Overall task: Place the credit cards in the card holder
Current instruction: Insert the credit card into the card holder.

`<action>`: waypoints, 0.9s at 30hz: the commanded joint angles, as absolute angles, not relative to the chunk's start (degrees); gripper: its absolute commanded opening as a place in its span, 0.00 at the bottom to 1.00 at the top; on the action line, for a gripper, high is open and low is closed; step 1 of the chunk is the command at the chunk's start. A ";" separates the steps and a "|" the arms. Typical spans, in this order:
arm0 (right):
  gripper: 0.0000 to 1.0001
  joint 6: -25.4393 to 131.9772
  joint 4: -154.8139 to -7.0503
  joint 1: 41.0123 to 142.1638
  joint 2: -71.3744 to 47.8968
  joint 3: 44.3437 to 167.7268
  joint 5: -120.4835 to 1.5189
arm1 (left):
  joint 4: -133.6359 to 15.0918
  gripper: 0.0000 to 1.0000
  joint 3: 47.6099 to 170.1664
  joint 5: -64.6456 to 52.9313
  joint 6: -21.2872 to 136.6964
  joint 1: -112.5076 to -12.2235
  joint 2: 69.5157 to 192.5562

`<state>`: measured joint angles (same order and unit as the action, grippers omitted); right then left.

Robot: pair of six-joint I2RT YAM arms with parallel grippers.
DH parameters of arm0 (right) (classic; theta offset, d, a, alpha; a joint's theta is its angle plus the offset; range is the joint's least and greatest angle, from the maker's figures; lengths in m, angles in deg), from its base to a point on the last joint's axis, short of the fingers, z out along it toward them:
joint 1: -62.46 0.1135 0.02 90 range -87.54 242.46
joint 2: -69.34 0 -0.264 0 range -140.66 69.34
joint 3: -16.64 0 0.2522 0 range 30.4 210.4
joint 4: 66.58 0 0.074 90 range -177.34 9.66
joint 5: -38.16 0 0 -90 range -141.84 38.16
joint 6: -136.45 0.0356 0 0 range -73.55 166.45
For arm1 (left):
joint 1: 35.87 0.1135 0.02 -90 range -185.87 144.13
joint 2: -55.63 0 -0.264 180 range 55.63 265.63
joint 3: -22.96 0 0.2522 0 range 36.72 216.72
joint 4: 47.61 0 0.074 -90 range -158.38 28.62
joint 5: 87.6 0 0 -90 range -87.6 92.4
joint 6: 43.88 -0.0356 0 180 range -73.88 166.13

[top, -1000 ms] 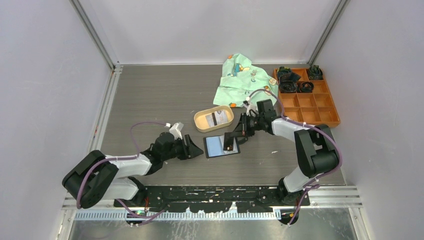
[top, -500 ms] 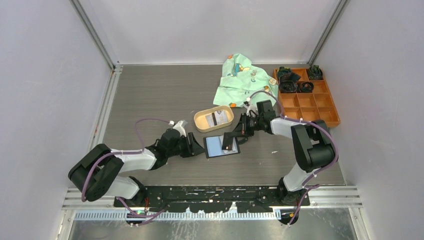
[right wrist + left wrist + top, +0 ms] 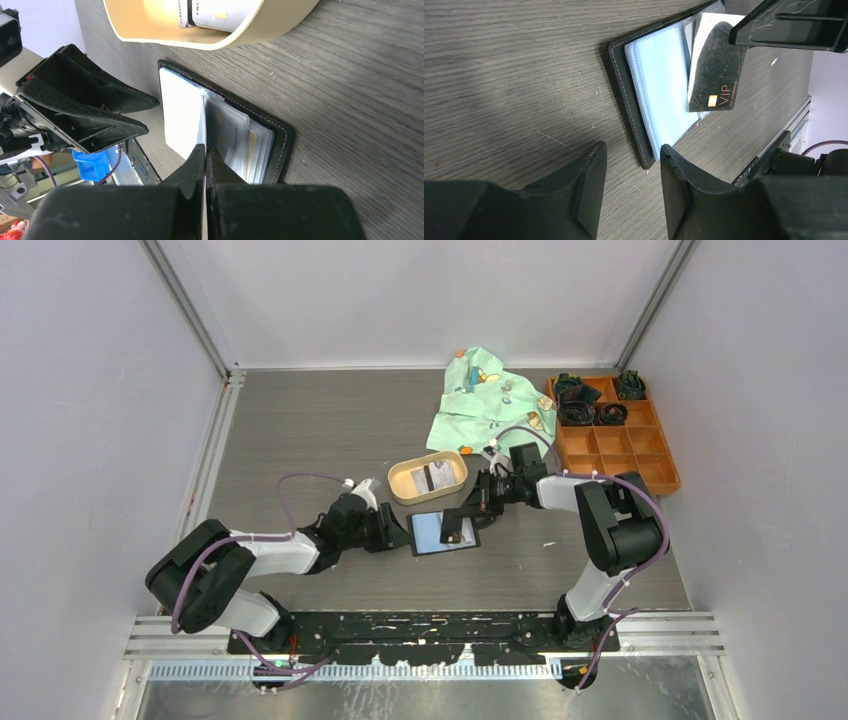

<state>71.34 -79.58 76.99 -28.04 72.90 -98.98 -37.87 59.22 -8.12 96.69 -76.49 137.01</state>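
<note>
The black card holder (image 3: 436,535) lies open on the table, its pale blue sleeves (image 3: 659,90) facing up. My right gripper (image 3: 205,150) is shut on a dark credit card marked VIP (image 3: 716,70), which it holds edge-down over the holder's right half (image 3: 250,140). Another credit card (image 3: 215,10) rests in the tan oval tray (image 3: 400,483) just behind. Low beside the holder's left edge, my left gripper (image 3: 631,155) is open, with the holder's near corner between its fingertips.
A green patterned cloth (image 3: 485,400) lies at the back. An orange compartment box (image 3: 620,445) with dark items in its far cells stands at the right. The two grippers are close together at the holder.
My left gripper has stayed beside the holder's left edge, with its jaws slightly narrower. The right gripper and its card have barely shifted.
</note>
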 commanded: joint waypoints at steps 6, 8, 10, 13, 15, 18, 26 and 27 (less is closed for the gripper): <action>0.01 73.00 -76.16 77.55 -28.66 72.56 -100.32 | -39.55 0.44 62.12 -7.92 95.27 -77.17 138.23; 0.01 73.07 -76.07 77.74 -28.90 72.42 -100.73 | -39.85 0.44 62.52 -8.16 95.13 -77.28 138.67; 0.01 73.16 -76.03 77.92 -29.17 72.37 -101.02 | -40.45 0.44 63.00 -8.23 94.87 -77.26 139.21; 0.01 73.17 -75.94 78.06 -29.27 72.15 -101.38 | -41.41 0.43 63.88 -8.28 94.52 -77.31 139.95; 0.01 73.30 -75.94 78.05 -29.27 72.08 -101.66 | -42.08 0.41 64.42 -8.35 94.34 -77.26 140.44; 0.01 73.26 -75.94 78.18 -29.38 71.44 -101.59 | -43.08 0.39 65.18 -8.41 94.08 -77.28 140.97; 0.01 73.30 -76.29 78.92 -30.77 71.91 -102.24 | -44.06 0.35 66.64 -8.92 93.52 -77.35 142.38; 0.01 73.39 -76.29 79.02 -30.77 72.00 -102.21 | -44.06 0.35 66.79 -8.99 93.54 -77.31 142.58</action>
